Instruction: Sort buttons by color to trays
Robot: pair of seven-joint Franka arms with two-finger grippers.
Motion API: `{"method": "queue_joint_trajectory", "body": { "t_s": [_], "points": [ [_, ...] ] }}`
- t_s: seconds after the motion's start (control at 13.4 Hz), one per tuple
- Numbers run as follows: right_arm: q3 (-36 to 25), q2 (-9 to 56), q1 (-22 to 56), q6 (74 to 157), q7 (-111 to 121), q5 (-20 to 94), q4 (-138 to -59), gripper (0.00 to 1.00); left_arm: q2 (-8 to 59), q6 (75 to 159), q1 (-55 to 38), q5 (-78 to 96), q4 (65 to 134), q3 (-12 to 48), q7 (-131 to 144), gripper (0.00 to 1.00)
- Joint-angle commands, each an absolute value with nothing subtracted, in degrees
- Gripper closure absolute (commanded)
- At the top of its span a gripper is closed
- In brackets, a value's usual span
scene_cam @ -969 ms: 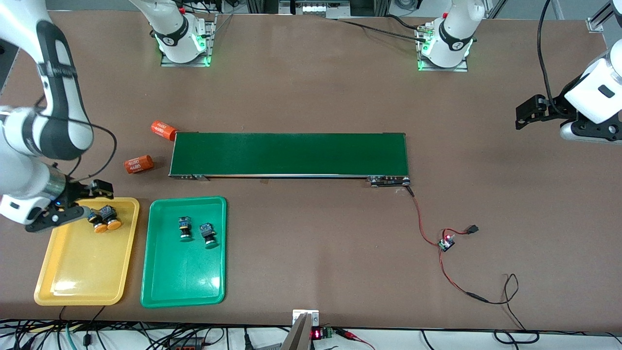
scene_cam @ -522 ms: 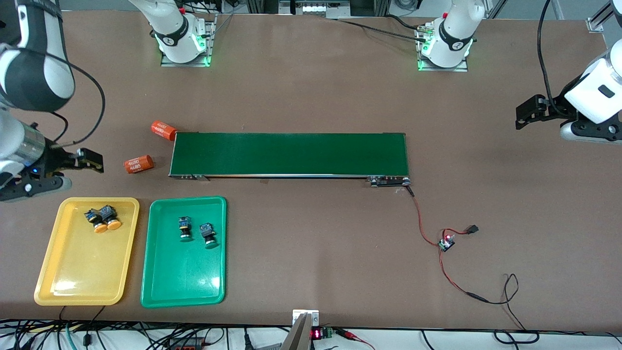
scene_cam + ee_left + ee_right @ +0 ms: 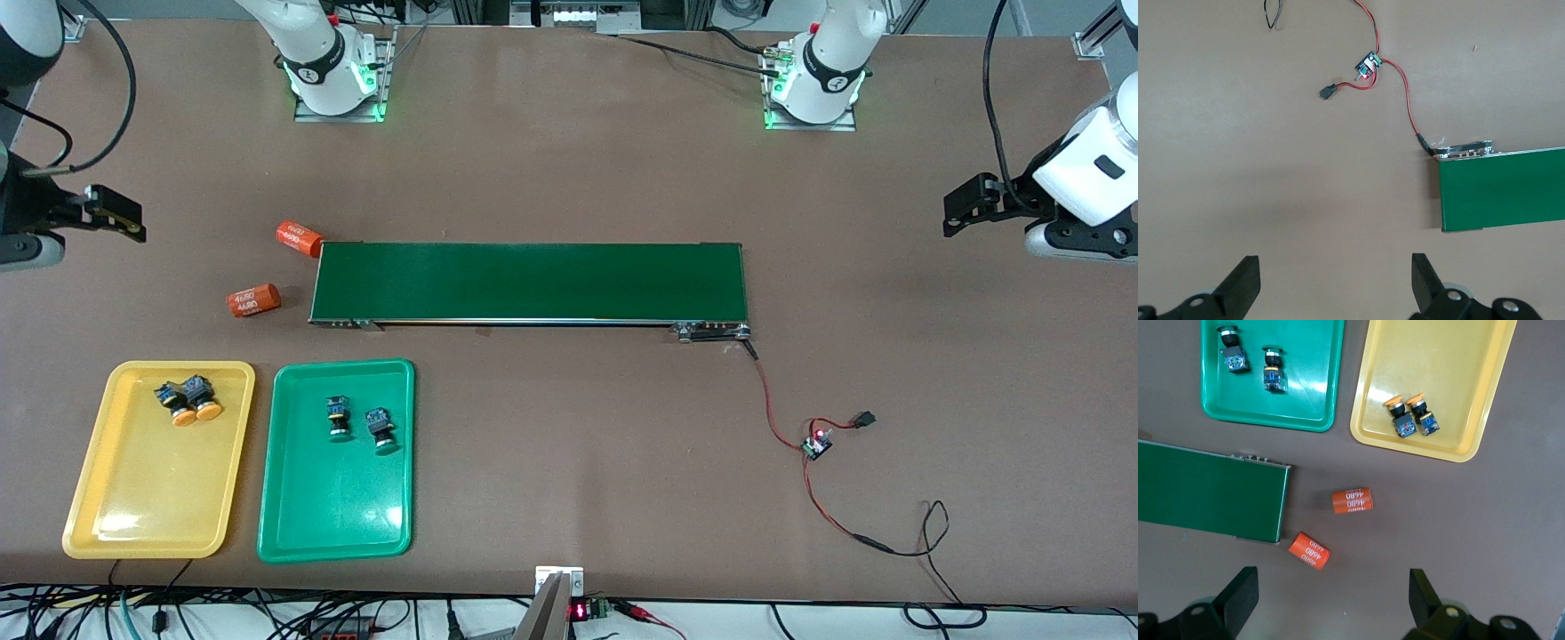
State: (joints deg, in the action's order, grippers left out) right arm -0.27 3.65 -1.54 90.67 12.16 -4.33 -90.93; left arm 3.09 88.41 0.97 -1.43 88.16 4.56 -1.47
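Note:
Two buttons with orange caps (image 3: pixel 184 414) (image 3: pixel 1399 418) lie side by side in the yellow tray (image 3: pixel 133 524) (image 3: pixel 1458 360). Two green-capped buttons (image 3: pixel 338 420) (image 3: pixel 1273 372) rest in the green tray (image 3: pixel 338 533) (image 3: pixel 1305 393) beside it. My right gripper (image 3: pixel 111 213) (image 3: pixel 1331 587) hangs open and empty over bare table at the right arm's end, away from both trays. At the left arm's end of the table my left gripper (image 3: pixel 965 203) (image 3: pixel 1335 273) waits, open and empty.
A long dark-green conveyor belt (image 3: pixel 529 282) (image 3: pixel 1501 190) crosses the middle of the table. Two orange numbered cylinders (image 3: pixel 299 239) (image 3: pixel 253 300) lie off its end toward the right arm. A small circuit board with red wires (image 3: pixel 815 444) sits nearer the camera.
The right gripper has risen from over the yellow tray and drawn back toward the table's edge, staying open. Buttons and left arm have not moved.

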Motion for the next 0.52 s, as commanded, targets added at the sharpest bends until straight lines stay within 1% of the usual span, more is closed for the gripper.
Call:
{"method": "queue_joint_trajectory", "body": {
  "t_s": [0.0, 0.3, 0.45],
  "points": [
    [-1.1, 1.9, -1.0, 87.8, 11.6, -3.7, -92.3, 0.0, 3.3, 87.1, 1.2, -0.4, 86.8, 4.6, -2.6, 0.0],
    [-1.3, 2.1, -1.5, 87.4, 11.2, -3.6, -92.3, 0.0, 3.3, 87.0, 1.2, -0.4, 86.8, 4.6, -2.6, 0.0],
    [-1.2, 2.2, -1.4, 87.4, 5.3, -3.6, -92.2, 0.0, 3.3, 87.0, 1.2, -0.4, 86.8, 4.6, -2.7, 0.0]
  ]
}}
